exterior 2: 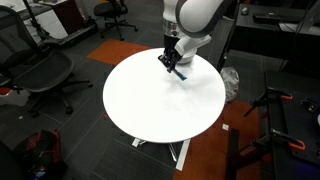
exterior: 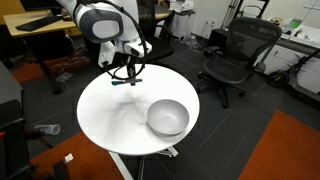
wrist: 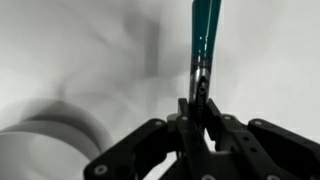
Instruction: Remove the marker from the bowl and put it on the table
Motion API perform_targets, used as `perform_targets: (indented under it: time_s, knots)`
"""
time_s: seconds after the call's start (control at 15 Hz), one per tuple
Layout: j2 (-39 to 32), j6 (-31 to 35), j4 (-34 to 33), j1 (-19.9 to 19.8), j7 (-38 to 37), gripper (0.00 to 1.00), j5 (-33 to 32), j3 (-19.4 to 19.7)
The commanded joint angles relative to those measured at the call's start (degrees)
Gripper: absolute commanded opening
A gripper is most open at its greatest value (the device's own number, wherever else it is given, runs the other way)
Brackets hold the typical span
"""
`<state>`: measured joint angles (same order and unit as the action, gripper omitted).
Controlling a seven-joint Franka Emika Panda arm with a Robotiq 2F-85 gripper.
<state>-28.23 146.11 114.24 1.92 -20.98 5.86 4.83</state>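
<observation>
Above table (exterior: 105, 115), end effector (wrist: 200, 90) pinches marker (wrist: 206, 25); contact unclear.

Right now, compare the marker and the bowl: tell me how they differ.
Shape: the marker is a thin teal stick; the bowl is round, wide and silver-grey. State: the marker is pinched by its dark end in the gripper; the bowl sits free on the table, apart from the gripper. Both are over the white table.
</observation>
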Motion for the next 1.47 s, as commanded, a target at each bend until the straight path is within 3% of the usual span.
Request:
perform_targets:
  time_s: [0.0, 0.53, 1.0, 1.07, 1.13, 1.2, 1.4]
  knots:
    - [1.5, 3.3, 3.9, 2.3, -4.9, 0.05, 0.9, 0.2]
    - [-2.8, 7.3, 3.6, 6.4, -14.3, 0.05, 0.2, 1.7]
    - [-6.6, 8.3, 2.8, 6.5, -14.1, 0.05, 1.0, 1.3]
    - [-6.8, 8.4, 2.8, 6.6, -14.0, 0.13, 0.8, 1.4]
    - [-6.8, 8.5, 2.9, 6.7, -13.9, 0.44, 0.7, 1.5]
    - [-6.7, 8.6, 3.0, 7.0, -14.0, 0.45, 0.4, 1.8]
    - [-5.3, 10.2, 3.8, 7.7, -13.7, 0.65, -0.4, 2.6]
